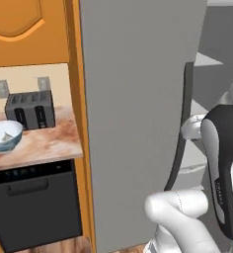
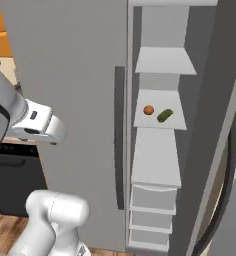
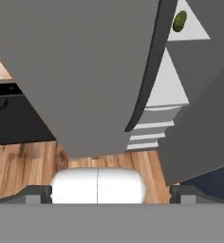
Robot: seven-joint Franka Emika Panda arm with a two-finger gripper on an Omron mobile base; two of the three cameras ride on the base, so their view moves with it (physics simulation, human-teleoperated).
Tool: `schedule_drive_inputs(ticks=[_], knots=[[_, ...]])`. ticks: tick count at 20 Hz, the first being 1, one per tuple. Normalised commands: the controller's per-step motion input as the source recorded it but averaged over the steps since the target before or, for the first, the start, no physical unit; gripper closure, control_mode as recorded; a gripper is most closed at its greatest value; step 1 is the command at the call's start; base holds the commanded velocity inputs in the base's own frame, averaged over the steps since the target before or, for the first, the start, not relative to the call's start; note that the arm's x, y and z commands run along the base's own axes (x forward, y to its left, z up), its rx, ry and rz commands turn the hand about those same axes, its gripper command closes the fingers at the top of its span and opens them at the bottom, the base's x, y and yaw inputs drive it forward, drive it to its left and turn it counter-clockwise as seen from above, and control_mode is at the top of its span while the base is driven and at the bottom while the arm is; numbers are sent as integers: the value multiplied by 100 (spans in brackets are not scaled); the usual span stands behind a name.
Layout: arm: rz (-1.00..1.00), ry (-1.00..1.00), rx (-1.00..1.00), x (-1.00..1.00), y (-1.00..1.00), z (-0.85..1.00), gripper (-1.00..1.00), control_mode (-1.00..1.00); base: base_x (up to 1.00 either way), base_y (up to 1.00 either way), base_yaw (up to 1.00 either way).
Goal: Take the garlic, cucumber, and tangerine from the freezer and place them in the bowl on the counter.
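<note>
The freezer point(image 2: 65, 75) stands open, its grey door swung aside with a dark handle strip point(image 2: 119, 135). On a pale inner shelf point(image 2: 157, 122) lie the orange tangerine point(image 2: 148, 110) and, just to its right, the dark green cucumber point(image 2: 164, 115). The cucumber point(image 3: 179, 21) also appears past the closed neighbouring door's edge in the hand view. The bowl point(image 1: 1, 140) rests on the counter point(image 1: 44, 143) at the left, with a small off-white lump, apparently the garlic point(image 1: 9, 136), inside it. My gripper point(image 3: 111, 194) is open with nothing between its fingertips point(image 3: 38, 193), facing the closed door's lower part, well short of the shelf.
A dark toaster point(image 1: 30, 109) stands behind the bowl. The black dishwasher front point(image 1: 34, 207) sits under the counter. The closed neighbouring door point(image 1: 133, 123) stands between the counter and the shelves. Drawers point(image 2: 150, 210) fill the freezer's lower part. Below is wooden floor point(image 3: 23, 166).
</note>
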Motion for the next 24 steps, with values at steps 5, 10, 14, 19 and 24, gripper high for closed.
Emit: schedule_drive_inputs(ticks=[5, 10, 14, 19, 24], knots=[[0, 0, 0, 0, 0, 0, -100, 100, 39, -59, 0], [0, 0, 0, 0, 0, 0, -100, 100, 50, -45, 0], [0, 0, 0, 0, 0, 0, -100, 100, 53, -45, 0], [0, 0, 0, 0, 0, 0, -100, 100, 44, -49, 0], [0, 0, 0, 0, 0, 0, -100, 100, 37, -44, 0]])
